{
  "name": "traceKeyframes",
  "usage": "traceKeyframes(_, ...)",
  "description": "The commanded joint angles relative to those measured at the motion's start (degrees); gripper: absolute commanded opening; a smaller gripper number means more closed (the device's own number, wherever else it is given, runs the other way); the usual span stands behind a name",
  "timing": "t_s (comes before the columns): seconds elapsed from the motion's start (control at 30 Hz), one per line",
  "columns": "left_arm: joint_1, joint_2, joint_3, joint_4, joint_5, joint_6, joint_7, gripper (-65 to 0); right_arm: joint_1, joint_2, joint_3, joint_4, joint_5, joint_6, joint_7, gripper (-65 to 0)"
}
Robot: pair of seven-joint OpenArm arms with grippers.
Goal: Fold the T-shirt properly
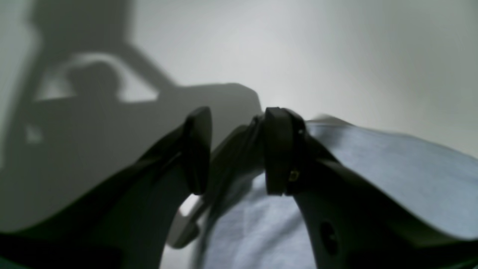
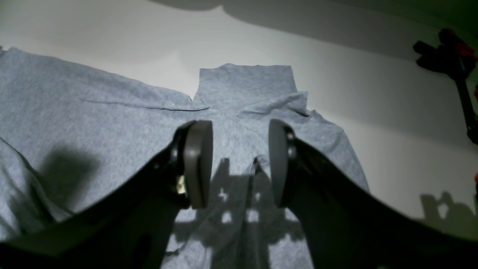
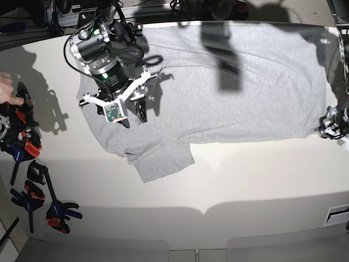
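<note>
The light grey T-shirt (image 3: pixel 234 87) lies spread plain side up on the white table (image 3: pixel 218 185), one sleeve (image 3: pixel 163 161) pointing to the front. My right gripper (image 3: pixel 134 119) hovers open high above the shirt near that sleeve's shoulder. In the right wrist view the right gripper (image 2: pixel 237 164) is open and empty over the grey cloth (image 2: pixel 93 112), the sleeve (image 2: pixel 246 82) beyond it. My left gripper (image 3: pixel 329 126) is at the shirt's right edge. In the left wrist view the left gripper (image 1: pixel 237 153) is open, low over the table, with the shirt's edge (image 1: pixel 392 168) under its right finger (image 1: pixel 278 157).
Several black, blue and red clamps (image 3: pixel 24 147) lie at the table's left edge, more nearer the front (image 3: pixel 54 210); one shows in the right wrist view (image 2: pixel 455 56). A person's hand (image 3: pixel 6 87) is at the far left. The table's front edge (image 3: pixel 180 240) is below.
</note>
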Motion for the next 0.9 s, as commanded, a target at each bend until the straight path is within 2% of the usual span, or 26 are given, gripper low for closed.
traceKeyframes(0.0,-1.09,-0.76,0.04,0.35,0.28,-0.90,1.36,-43.2,0.31,0.02,0.20,0.94,0.33,0.26,1.51,-41.9)
traceKeyframes(0.13,-1.07,-0.92,0.04,0.35,3.23,-0.83,-1.29,-43.3,0.33,0.02,0.20,0.94,0.33,0.26,1.53,-41.9)
traceKeyframes(0.3,-1.07,-0.90,0.04,0.35,5.40,-0.87,-1.75,-44.2,0.33,0.00,0.20,0.94,0.33,0.24,2.78,-41.9)
traceKeyframes(0.37,-1.07,-0.90,0.04,0.35,5.42,-0.87,-1.90,-54.4,0.35,0.00,0.20,0.94,0.35,0.22,3.76,-41.9)
traceKeyframes(0.4,-1.07,-0.92,0.04,0.35,5.44,-0.87,-1.88,-63.2,0.35,0.00,0.20,0.94,0.35,0.24,4.02,-41.9)
traceKeyframes(0.43,-1.07,-0.92,0.04,0.35,5.44,-0.87,-1.88,-65.0,0.35,0.00,0.20,0.94,0.35,0.22,4.09,-41.9)
traceKeyframes(0.6,-1.09,-1.07,0.04,0.63,8.72,-0.87,-3.23,-65.0,0.48,0.00,0.20,0.94,0.37,0.22,4.09,-41.9)
traceKeyframes(0.73,-1.09,-1.53,0.04,1.44,9.03,-0.87,-3.23,-65.0,1.95,0.00,0.20,0.94,0.15,0.17,4.61,-41.9)
traceKeyframes(0.8,-1.09,-1.66,0.04,2.14,9.01,-0.85,-3.23,-65.0,3.96,0.00,0.22,0.11,-3.26,-2.27,8.68,-45.0)
traceKeyframes(0.87,-1.09,-1.68,0.04,3.17,9.01,-0.85,-3.21,-65.0,7.65,0.00,0.22,-2.82,-6.01,-7.19,10.99,-49.6)
